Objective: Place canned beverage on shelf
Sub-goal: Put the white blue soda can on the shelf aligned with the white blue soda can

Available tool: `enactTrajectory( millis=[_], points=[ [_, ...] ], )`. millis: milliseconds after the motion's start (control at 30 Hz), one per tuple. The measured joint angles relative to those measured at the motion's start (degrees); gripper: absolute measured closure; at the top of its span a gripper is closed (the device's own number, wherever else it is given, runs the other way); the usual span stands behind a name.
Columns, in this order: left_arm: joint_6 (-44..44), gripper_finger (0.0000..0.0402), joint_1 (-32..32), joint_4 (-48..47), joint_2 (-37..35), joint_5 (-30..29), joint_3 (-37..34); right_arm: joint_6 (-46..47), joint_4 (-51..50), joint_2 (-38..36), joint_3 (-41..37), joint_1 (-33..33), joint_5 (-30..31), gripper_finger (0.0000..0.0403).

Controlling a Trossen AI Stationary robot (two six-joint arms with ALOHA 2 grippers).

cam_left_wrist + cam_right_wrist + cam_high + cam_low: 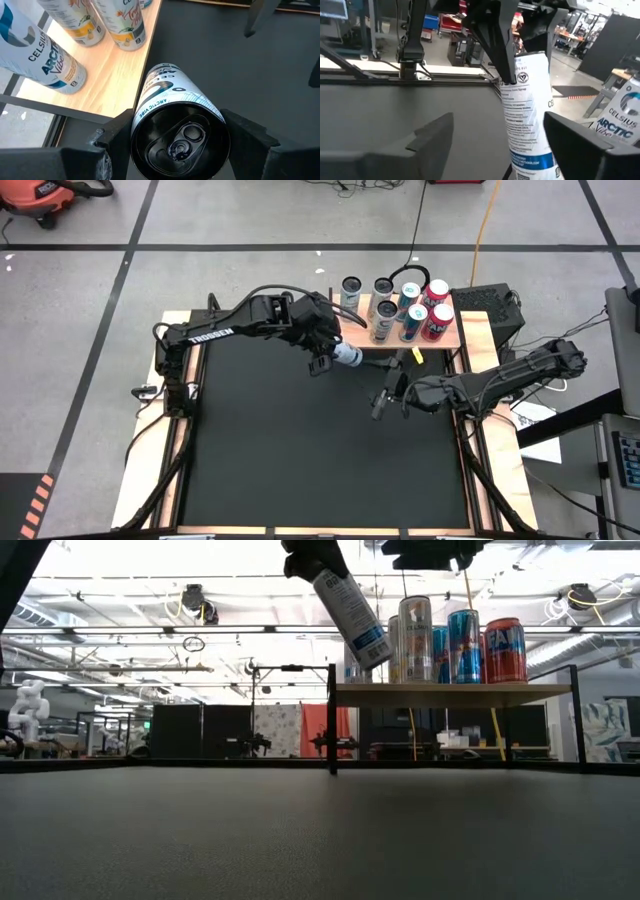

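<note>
From above, a white can (346, 355) is seen held in the left gripper (330, 358), just off the near edge of the wooden shelf (452, 337) at the far side of the black mat (320, 440). Several cans (410, 308) are already stood on the shelf. The right gripper (388, 400) is opening over the mat, near the shelf's front, with nothing between its fingers.

At table height, the held can (352, 618) is shown tilted and raised above the shelf top (450, 693), its lower end just over the shelf's left end, apart from the board. A row of upright cans (455, 640) is lined up beside it.

Through the left wrist camera, the can (175, 125) is seen clamped at its lid end between the two dark fingers (247, 132), its body aimed down beside the shelf's pale edge (127, 70), where bare wood is left free next to three standing cans (45, 60).

Through the right wrist camera, the can (527, 115) is viewed hanging from the left gripper (495, 40), framed by the right gripper's own widely parted fingers (580, 137).

The carrying is judged nearly finished; still to be done are the handover to the right gripper, the shift over the free spot, the straightening, the lowering and the release.
</note>
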Motion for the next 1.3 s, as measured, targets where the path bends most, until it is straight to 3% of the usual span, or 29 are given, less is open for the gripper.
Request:
enactTrajectory(
  millis=[167, 300, 867, 1067, 1300],
  points=[
    [0.0, 0.0152, -0.9, 0.1, 0.0, 2.6, 0.0, -3.0, 0.7, 0.0, 0.0, 0.0, -2.2, 0.0065],
    [1.4, 0.0152, -2.3, 0.1, 0.0, 3.9, 0.0, -5.0, 2.7, 0.2, 0.0, 0.0, -4.8, 0.0047],
    [2.1, 0.0152, -5.1, 1.7, 0.0, 4.5, 0.0, -3.7, 10.2, 5.1, 0.0, -4.7, -6.2, 0.0046],
    [2.0, 0.0152, -5.5, 3.6, 0.0, 5.7, 0.0, -1.2, 10.4, 6.6, 0.0, -5.6, -11.9, 0.0046],
    [2.0, 0.0152, -5.5, 4.0, 0.0, 6.2, 0.0, -2.1, 11.0, 7.0, 0.0, -5.6, -9.2, 0.0074]
  ],
)
